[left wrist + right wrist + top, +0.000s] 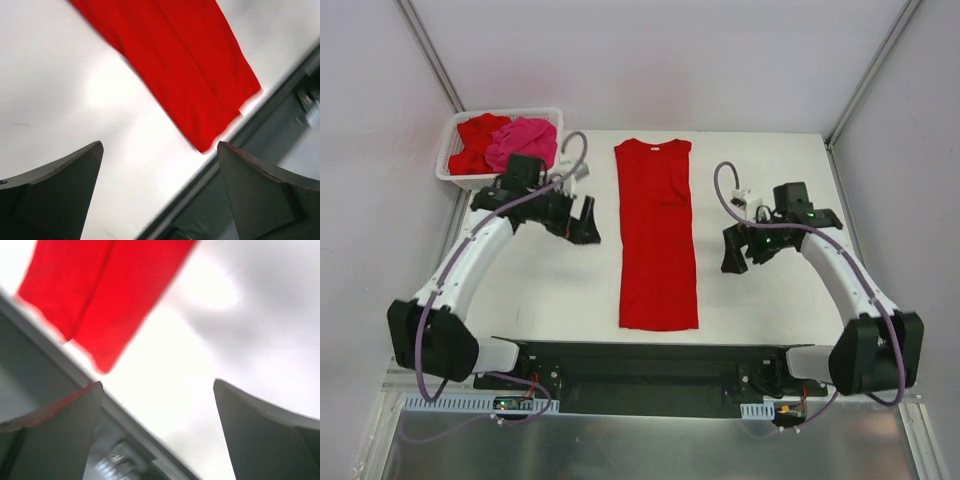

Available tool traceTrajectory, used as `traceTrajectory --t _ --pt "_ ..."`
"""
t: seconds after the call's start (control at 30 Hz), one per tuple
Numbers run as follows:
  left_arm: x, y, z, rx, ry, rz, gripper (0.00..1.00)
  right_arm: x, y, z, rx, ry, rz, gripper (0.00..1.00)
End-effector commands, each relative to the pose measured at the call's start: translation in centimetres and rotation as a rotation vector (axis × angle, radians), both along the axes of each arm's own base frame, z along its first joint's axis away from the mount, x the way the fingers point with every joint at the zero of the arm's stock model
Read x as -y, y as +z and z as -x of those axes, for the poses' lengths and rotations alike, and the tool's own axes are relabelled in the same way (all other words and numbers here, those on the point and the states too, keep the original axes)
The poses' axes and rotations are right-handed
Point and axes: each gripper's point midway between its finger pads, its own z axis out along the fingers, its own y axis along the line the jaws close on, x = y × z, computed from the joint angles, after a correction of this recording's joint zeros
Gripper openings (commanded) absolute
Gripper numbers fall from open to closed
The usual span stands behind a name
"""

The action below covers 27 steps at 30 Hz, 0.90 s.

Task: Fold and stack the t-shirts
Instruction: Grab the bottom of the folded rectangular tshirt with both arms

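Note:
A bright red t-shirt (pixel 657 235) lies flat in the middle of the table, folded lengthwise into a narrow strip with its collar at the far end. Its near end shows in the left wrist view (pixel 200 75) and in the right wrist view (pixel 100 295). My left gripper (pixel 582 222) hovers to the left of the strip, open and empty. To the strip's right my right gripper (pixel 740 250) also stands open with nothing between its fingers. More t-shirts, a red one (pixel 475 140) and a hot pink one (pixel 523 140), lie crumpled in the basket.
A white lattice basket (pixel 447 165) stands at the far left corner of the table. The black base rail (pixel 650 365) of the arms runs along the near edge. White walls enclose the table on three sides.

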Motion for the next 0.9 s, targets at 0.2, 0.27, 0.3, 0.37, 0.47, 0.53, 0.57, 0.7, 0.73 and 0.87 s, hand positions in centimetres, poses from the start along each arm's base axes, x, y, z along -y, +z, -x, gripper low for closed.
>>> traceTrajectory --t 0.2,0.27,0.3,0.37,0.47,0.53,0.57,0.7,0.73,0.87 --pt "-11.0 23.3 -8.4 0.774 0.369 -0.301 0.99 10.5 16.4 -10.6 0.636 -0.264 0.401 0.96" --pt "-11.5 28.2 -8.4 0.89 0.411 -0.292 0.99 10.3 19.5 -11.5 0.699 -0.298 0.374 0.96" --pt "-11.5 29.4 -8.6 0.918 0.415 -0.287 0.99 10.1 23.6 -12.0 0.789 -0.33 0.341 0.96" --pt "-11.0 34.0 -7.4 1.044 0.397 -0.242 0.99 9.3 26.9 -12.6 0.848 -0.342 0.282 0.96" --pt "-9.4 38.2 -5.5 1.123 0.369 -0.121 0.99 6.7 33.7 -12.5 0.954 -0.377 0.074 0.96" --pt "-7.6 39.4 -4.6 1.098 0.339 0.007 0.99 3.5 36.7 -11.3 0.912 -0.397 -0.178 0.96" --pt "-5.6 39.4 -3.6 1.065 0.243 0.102 0.99 2.3 38.9 -11.4 0.941 -0.4 -0.29 0.96" --pt "-0.9 38.5 -3.6 0.858 0.159 0.322 0.99 -5.5 41.5 -8.9 0.822 -0.273 -0.564 0.96" --pt "0.8 37.7 -3.6 0.797 0.134 0.363 0.99 -6.9 41.1 -7.9 0.874 -0.162 -0.53 0.96" --pt "5.6 35.1 -2.3 0.718 -0.074 0.417 0.99 -12.0 38.8 -5.2 0.779 -0.041 -0.556 0.96"
